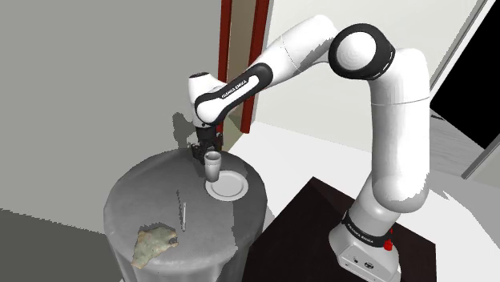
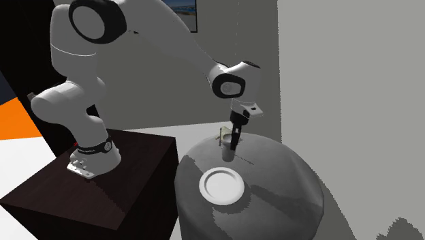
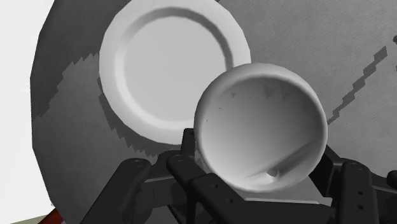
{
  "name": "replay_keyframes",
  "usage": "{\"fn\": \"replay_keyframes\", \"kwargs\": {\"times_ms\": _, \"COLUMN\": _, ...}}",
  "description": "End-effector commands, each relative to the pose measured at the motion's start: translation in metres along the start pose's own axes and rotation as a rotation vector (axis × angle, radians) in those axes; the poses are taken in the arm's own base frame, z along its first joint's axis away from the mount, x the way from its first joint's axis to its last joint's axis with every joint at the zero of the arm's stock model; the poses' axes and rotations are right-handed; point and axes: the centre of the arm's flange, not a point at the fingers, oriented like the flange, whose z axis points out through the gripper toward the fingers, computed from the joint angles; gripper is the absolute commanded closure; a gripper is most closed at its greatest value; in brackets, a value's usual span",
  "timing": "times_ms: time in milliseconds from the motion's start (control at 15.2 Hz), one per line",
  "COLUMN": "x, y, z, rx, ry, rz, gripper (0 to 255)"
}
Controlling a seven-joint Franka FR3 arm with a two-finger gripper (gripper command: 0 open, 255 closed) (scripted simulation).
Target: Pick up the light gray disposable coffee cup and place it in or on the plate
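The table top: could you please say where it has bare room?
Bare: the table between plate and thin stick, and past the stick to the rim. Crowded: the plate's edge, where the tool holds the cup.

The cup (image 1: 212, 164) is a plain light grey with no print, and its inner wall is a little paler. The plate (image 2: 221, 185) is plain white, shaded soft grey inside its rim. The tabletop (image 1: 144, 200) is mid grey, blotched with darker grey patches that have jagged edges. Near the tabletop's edge, well away from the plate, lies a ragged scrap (image 1: 152, 240) mottled olive green and tan. Beside it is a thin dull-grey sliver (image 1: 182, 210). The claw (image 1: 206, 151) is all black. The arm (image 1: 393, 120) is white with dark joints and has a small red spot (image 1: 390, 245) at its base. The stand (image 1: 312, 208) is very dark brown. Two red uprights (image 1: 227, 48) stand against grey walls, and a floor patch (image 2: 13, 116) is bright orange.
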Motion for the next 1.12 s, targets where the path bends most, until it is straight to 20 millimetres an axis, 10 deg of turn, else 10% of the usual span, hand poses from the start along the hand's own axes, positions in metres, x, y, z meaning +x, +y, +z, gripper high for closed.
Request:
{"fn": "replay_keyframes", "kwargs": {"times_ms": 0, "x": -0.007, "y": 0.026, "z": -0.002, "rx": 0.000, "ry": 0.000, "rz": -0.001, "gripper": 255}}
{"fn": "replay_keyframes", "kwargs": {"times_ms": 330, "x": -0.021, "y": 0.087, "z": -0.007, "rx": 0.000, "ry": 0.000, "rz": -0.001, "gripper": 255}}
{"fn": "replay_keyframes", "kwargs": {"times_ms": 1056, "x": -0.014, "y": 0.082, "z": 0.050, "rx": 0.000, "ry": 0.000, "rz": -0.001, "gripper": 255}}
